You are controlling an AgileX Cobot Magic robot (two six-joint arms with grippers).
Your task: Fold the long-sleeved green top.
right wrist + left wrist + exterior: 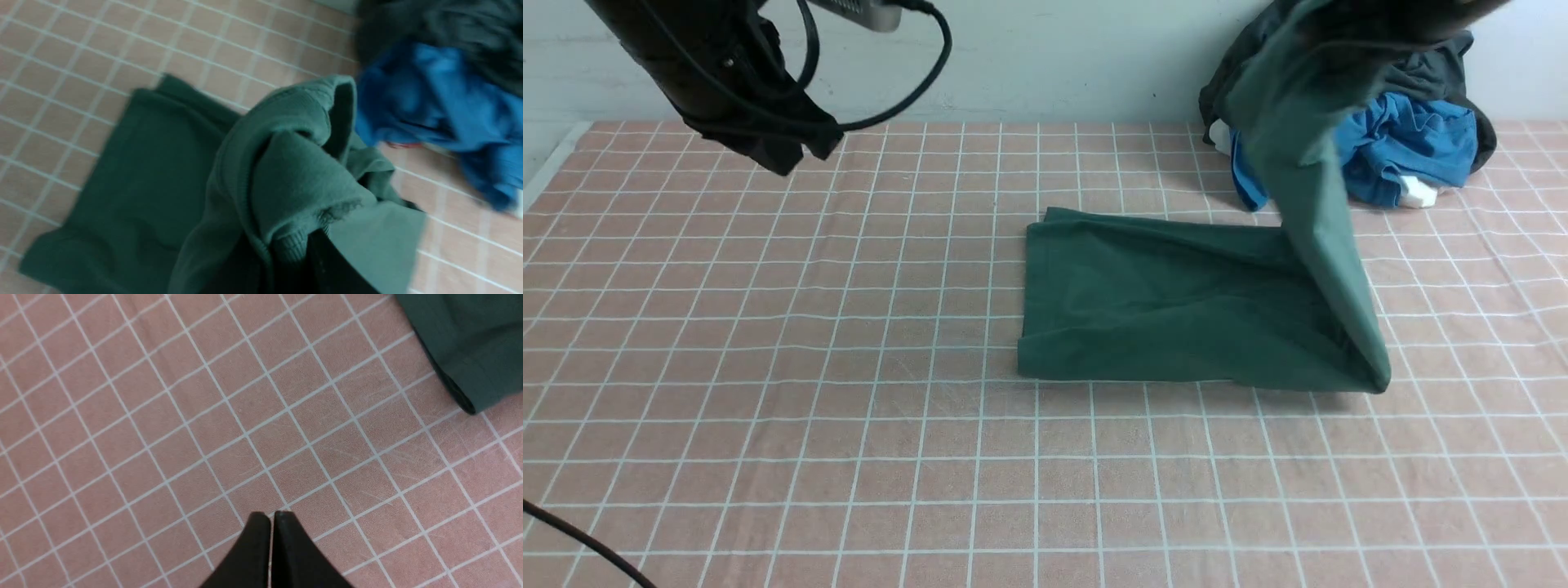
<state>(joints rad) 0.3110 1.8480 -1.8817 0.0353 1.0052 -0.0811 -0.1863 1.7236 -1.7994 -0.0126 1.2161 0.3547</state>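
Note:
The green long-sleeved top [1168,302] lies as a folded rectangle in the middle of the checked table. Its right end is pulled up in a tall, taut strip towards the top right corner. There my right gripper [1380,28] holds it, mostly hidden by cloth. In the right wrist view, ribbed green fabric bunches between the dark fingers [327,261] of the right gripper [294,261], with the top [143,183] spread below. My left gripper [784,151] hangs high at the far left, clear of the top. In its own view the left gripper [271,516] is shut and empty, with the top's corner [470,347] off to one side.
A heap of clothes sits at the back right against the wall: a bright blue garment [1413,147], a dark grey-black one [1437,73] and something white [1417,194]. A black cable [572,539] crosses the near left corner.

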